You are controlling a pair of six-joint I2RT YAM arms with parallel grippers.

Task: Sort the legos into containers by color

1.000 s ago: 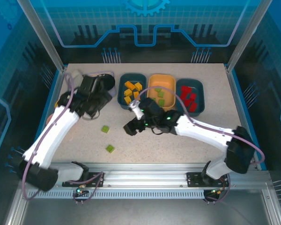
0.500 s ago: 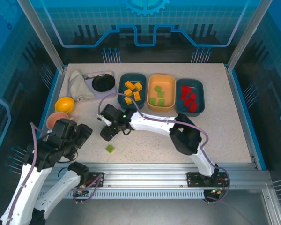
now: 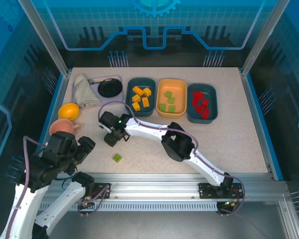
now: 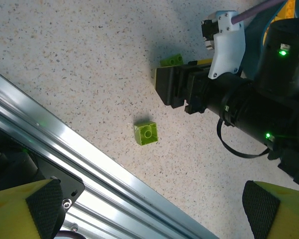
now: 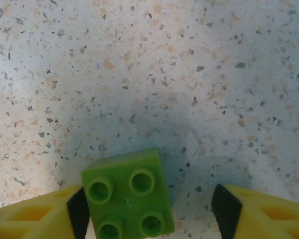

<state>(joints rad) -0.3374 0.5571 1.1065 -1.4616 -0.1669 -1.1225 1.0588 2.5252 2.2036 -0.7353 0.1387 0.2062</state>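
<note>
Our orange tray (image 3: 171,81) holds green bricks (image 3: 168,94); left tray (image 3: 131,82) yellow bricks (image 3: 145,101), right tray (image 3: 213,94) red bricks (image 3: 200,102). A loose brick (image 5: 127,201) lies between our right gripper's (image 5: 148,206) parted jaws; our left gripper (image 4: 149,204) gapes too.

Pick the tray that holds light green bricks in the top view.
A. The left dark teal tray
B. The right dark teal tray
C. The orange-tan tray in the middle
C: the light green bricks lie inside the orange-tan tray, while the left teal tray holds yellow-orange bricks and the right teal tray holds red bricks.
</note>
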